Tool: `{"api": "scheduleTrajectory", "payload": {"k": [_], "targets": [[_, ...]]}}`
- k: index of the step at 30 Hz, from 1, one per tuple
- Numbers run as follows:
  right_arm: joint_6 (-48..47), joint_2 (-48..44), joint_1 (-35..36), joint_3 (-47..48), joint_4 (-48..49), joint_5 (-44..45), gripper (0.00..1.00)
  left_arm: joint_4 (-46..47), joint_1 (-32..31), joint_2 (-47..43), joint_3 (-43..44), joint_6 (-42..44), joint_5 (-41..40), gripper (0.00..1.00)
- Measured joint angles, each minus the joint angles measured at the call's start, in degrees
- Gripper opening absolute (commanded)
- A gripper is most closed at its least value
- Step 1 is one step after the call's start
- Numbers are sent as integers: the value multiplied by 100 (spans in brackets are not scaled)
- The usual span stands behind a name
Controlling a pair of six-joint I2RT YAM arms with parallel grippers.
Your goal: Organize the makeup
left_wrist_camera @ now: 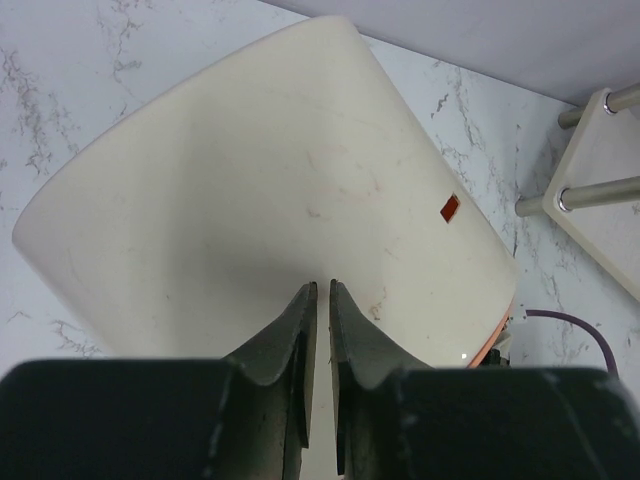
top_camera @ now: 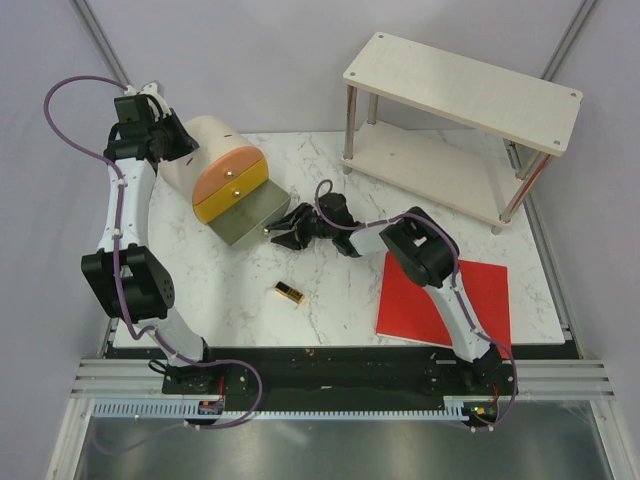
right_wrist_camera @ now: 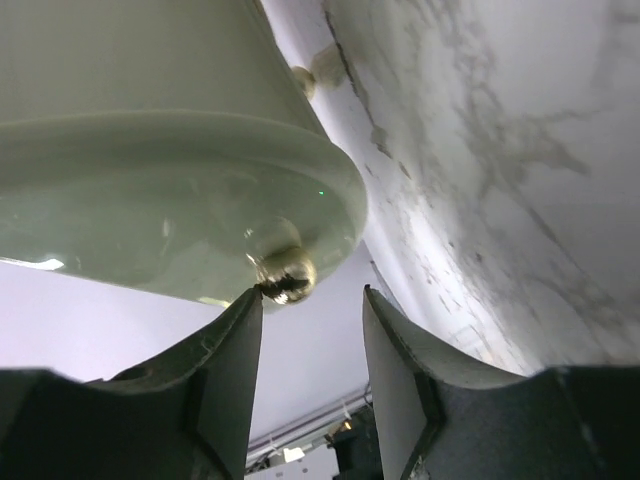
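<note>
While only overhead shows the lipstick (top_camera: 289, 292), right end effector (right_wrist_camera: 313, 292) parted at gold knob (right_wrist_camera: 285, 275) — left end effector (left_wrist_camera: 322, 286) near-closed, empty

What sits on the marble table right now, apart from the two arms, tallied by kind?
gold-and-black lipstick tube: 1
cream rounded drawer case with orange and yellow fronts: 1
flat red sheet: 1
pale wooden two-tier shelf on metal legs: 1
Total: 4
</note>
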Motion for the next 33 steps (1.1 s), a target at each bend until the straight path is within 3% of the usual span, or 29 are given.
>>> {"api": "scheduleTrajectory", "payload": {"k": [6,12,18,25,29,33], "targets": [[-1058,-479,-295,-98,-1370,-267,53,2,0,4,0,0,68,18],[-3488,-944,-557,905,-4035,31,54,0,0,4,0,2,142,19],[-5993,-1519,-420,1821,-5792,678,56,2,0,11,0,2,219,19],[-8155,-1880,238,2267,-7307,1777,56,9,0,22,-2,2,306,20],[-8828,-1897,1034,2105,-7842,2461,57,24,0,35,-2,2,326,20],[-9167,-1880,1784,1932,-8223,2813,65,74,0,46,-13,2,332,20]]}}
